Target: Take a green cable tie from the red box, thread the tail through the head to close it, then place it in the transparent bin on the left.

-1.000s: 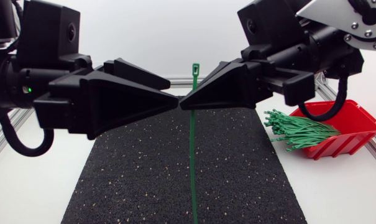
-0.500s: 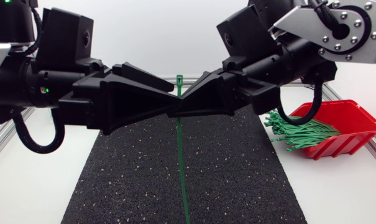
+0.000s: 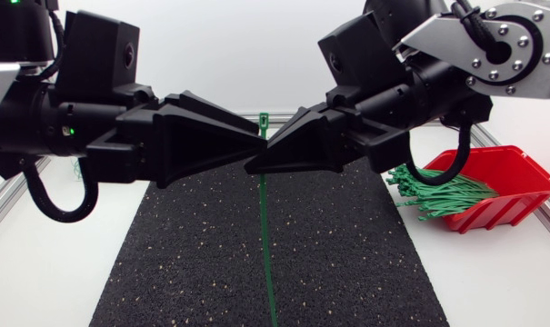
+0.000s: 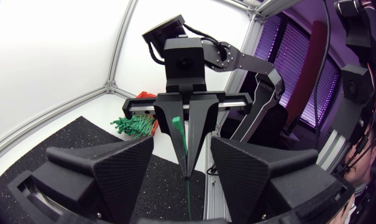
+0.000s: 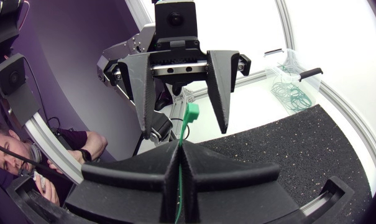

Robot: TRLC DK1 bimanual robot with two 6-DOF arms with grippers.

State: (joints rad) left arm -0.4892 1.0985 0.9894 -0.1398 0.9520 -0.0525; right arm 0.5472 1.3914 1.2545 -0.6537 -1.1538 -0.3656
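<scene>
- Over the last second the matte black right gripper (image 3: 250, 167) and the thin green plastic cable tie (image 3: 265, 227) it carries shifted toward my left side, and the matte black left gripper (image 3: 259, 143) toward my right. The tie's head also sits a bit lower.
- In the last half second the tie barely moved. The two gripper tips overlapped then. Now the left tip sits just above the right tip, which has dipped.
- Meaning, as a judgement: this is lining up for a second grip on the tie. Threading has not started, the tie is straight with no loop, and the tail is free.
- Right gripper: fingers pressed together, pinching the tie just below its head. The head sticks up past the fingertips.
- The long tail hangs straight down over the black speckled rubber mat (image 3: 193, 254).
- Left gripper: fingers spread wide, holding nothing.
- In the left wrist view the right gripper's closed tip and the tie sit in the gap between the left fingers. Neither finger touches the tie.
- The red plastic box (image 3: 520, 177) is well apart on the right, with a bundle of spare green ties (image 3: 438, 191) spilling over its edge.
- The transparent plastic bin (image 5: 287, 62) shows clearly only in the right wrist view, beyond the left gripper, with closed green ties already in it.
</scene>
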